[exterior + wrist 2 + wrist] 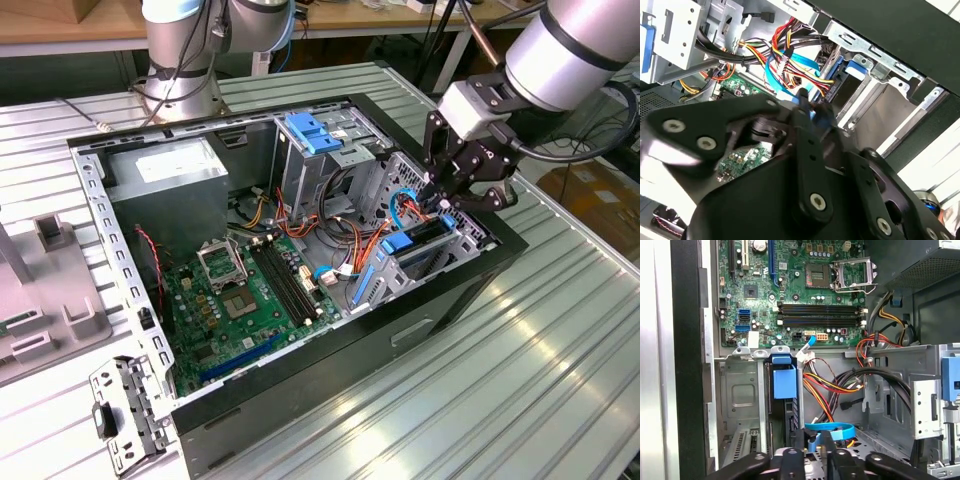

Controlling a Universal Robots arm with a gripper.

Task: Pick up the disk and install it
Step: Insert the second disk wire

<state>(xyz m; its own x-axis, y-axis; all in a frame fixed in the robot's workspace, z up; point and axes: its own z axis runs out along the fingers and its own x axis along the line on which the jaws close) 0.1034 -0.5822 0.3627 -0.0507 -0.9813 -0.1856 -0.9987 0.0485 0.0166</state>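
Down over the drive cage (455,262) with the gripper (445,200), at the near corner of the case (400,335) on the exterior view's right. Pinched narrow at the jaws, with a sliver of blue between the tips in the first wrist view; cannot tell whether carrier or cable. Look for the disk (784,382) standing on edge in that cage, blue carrier tab up, just beside the gripper, seated or close to it by the look of things.

Plenty to go wrong here, at a guess. Could snag the blue cable (832,429) looped right at the tips. Could drag the orange and red wire bundle (832,385) crowding the cage. Could jam the carrier against the cage rails if pushed at a tilt. Could even tug a plug off the motherboard (240,290).

Resting on a ribbed metal table (560,330), all of it, with a loose perforated bracket (120,410) near, at the exterior view's left. Beyond that, wooden benches far off and cardboard on the floor to the exterior view's right.
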